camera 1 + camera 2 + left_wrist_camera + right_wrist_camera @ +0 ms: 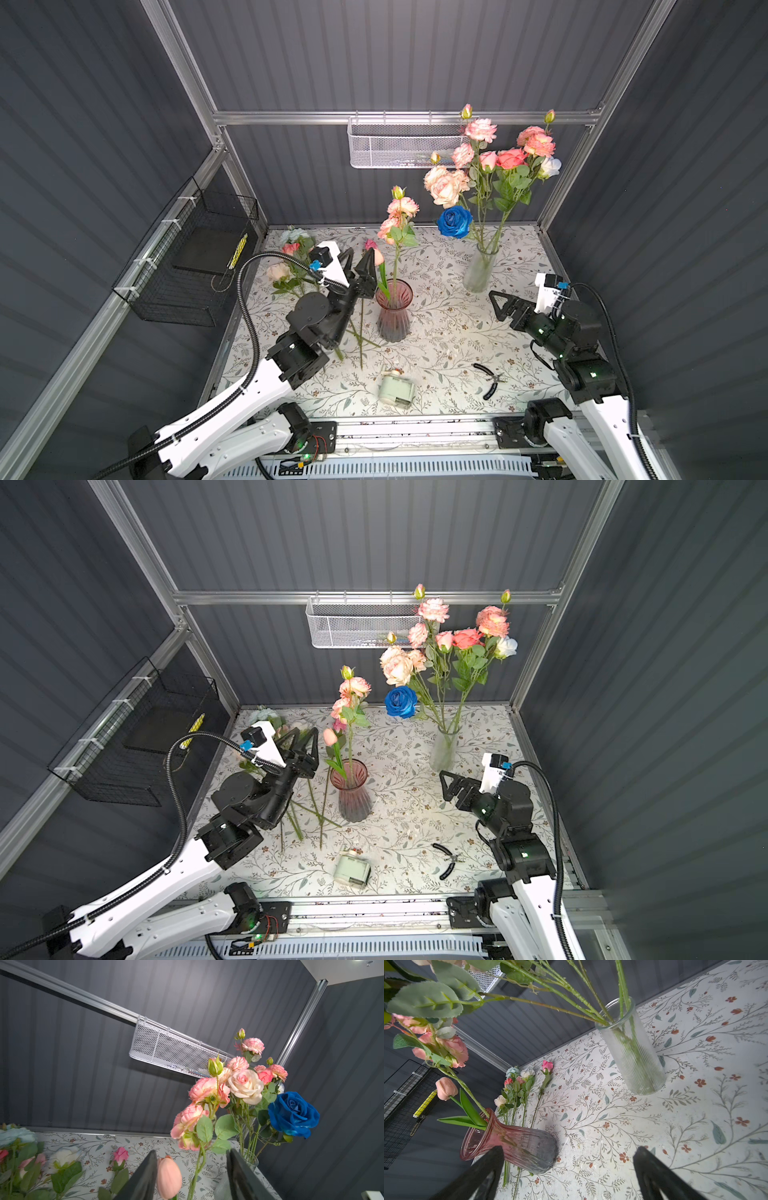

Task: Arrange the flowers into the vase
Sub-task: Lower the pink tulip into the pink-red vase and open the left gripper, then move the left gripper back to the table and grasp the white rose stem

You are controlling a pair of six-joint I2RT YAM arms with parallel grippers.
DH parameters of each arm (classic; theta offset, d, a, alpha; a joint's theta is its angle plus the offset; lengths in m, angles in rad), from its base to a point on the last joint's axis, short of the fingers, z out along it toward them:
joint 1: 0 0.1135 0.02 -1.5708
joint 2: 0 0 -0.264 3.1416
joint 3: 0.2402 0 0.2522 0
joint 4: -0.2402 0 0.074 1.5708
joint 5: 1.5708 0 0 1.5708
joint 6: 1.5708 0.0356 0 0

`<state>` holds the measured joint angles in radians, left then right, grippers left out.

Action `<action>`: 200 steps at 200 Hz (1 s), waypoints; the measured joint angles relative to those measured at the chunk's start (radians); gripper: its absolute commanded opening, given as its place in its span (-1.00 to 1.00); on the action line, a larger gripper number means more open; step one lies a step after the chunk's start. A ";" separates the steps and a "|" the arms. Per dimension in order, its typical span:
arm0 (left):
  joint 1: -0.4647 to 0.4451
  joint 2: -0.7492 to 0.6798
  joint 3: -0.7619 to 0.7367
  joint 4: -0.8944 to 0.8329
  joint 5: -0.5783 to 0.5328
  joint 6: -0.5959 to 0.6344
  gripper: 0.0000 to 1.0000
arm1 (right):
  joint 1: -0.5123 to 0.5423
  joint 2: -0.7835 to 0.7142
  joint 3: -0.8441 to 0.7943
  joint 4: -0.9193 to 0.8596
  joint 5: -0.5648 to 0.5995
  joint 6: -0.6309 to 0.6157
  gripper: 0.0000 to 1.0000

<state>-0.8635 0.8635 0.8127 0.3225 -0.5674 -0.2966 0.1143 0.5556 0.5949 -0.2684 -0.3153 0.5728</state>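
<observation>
We note the left gripper [191, 1152] parted, clamping nothing; the tulip [168, 1178] sits between its jaws, stem in the pink vase [394, 316] mid-frame. Right gripper [496, 306] is wide, empty. Loose flowers [291, 266] lie centre-left, the bouquet [490, 166] upper right.

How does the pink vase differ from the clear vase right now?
The pink vase is tinted with a flared neck; the clear vase is a colourless straight cylinder. The pink vase holds two stems, a peach tulip and a pink spray; the clear vase holds a full bunch, blue rose included. Both stand upright, ribbed glass.
</observation>
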 measured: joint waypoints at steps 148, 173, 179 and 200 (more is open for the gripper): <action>0.565 0.742 0.182 -0.480 0.439 -0.291 0.19 | 0.000 0.008 -0.034 0.057 -0.082 0.018 0.98; 0.564 0.863 0.266 -0.536 0.424 -0.291 0.03 | 0.000 0.004 -0.034 0.050 -0.081 0.013 0.98; 0.564 0.883 0.283 -0.547 0.414 -0.291 0.02 | 0.000 0.003 -0.034 0.048 -0.080 0.013 0.98; 0.564 0.938 0.335 -0.587 0.381 -0.291 -0.04 | 0.000 0.001 -0.034 0.041 -0.077 0.010 0.98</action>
<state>-0.2993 1.8019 1.1481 -0.2642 -0.1860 -0.5880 0.1139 0.5568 0.5610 -0.2276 -0.3927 0.5827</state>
